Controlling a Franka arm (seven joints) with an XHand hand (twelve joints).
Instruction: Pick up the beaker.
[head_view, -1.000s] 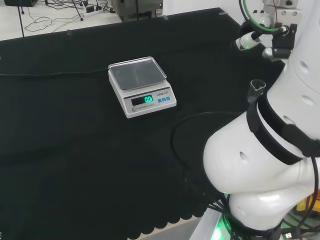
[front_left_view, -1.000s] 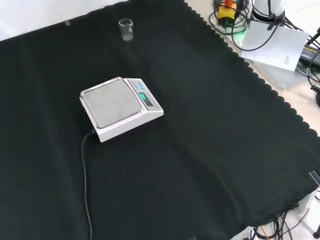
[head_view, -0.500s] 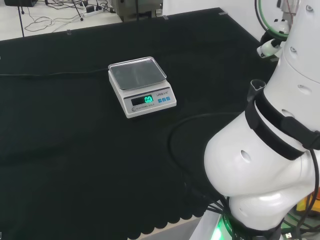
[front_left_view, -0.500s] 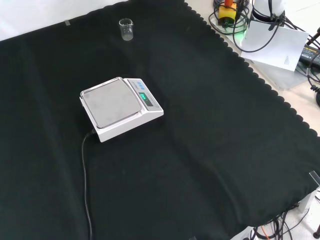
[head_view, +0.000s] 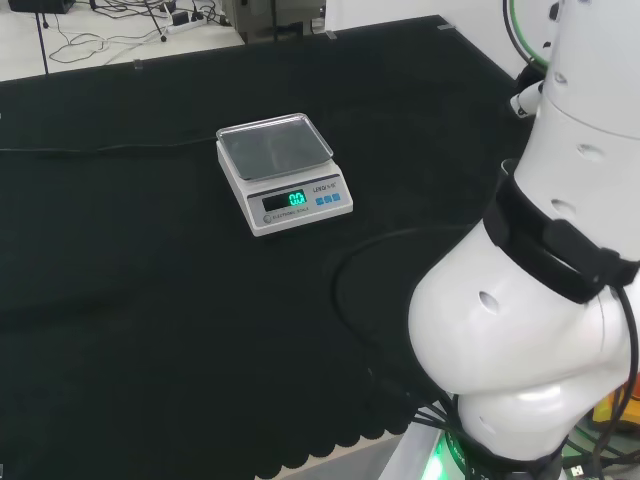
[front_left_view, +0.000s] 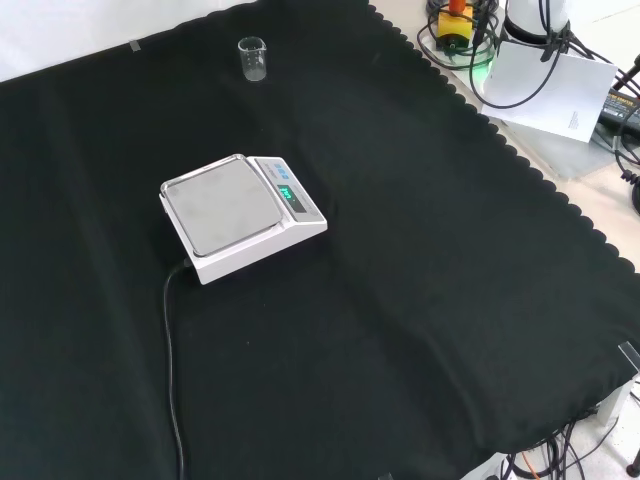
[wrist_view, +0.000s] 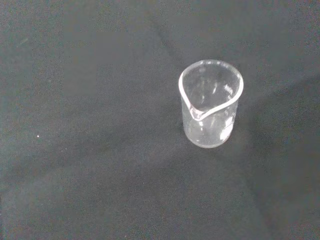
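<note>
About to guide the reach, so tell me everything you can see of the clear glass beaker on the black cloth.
The small clear glass beaker stands upright on the black cloth, its round rim open upward with a pouring spout, and faint markings on its wall. It looks empty. In the front view it stands alone near the cloth's far edge, well apart from the white weighing scale. Nothing touches it but the cloth.

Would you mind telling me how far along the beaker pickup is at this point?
Nothing is done yet: the beaker stands upright on the black cloth, apart from the scale. The wrist view looks at the beaker with no fingers round it. Approach, grasp and lift remain.
</note>
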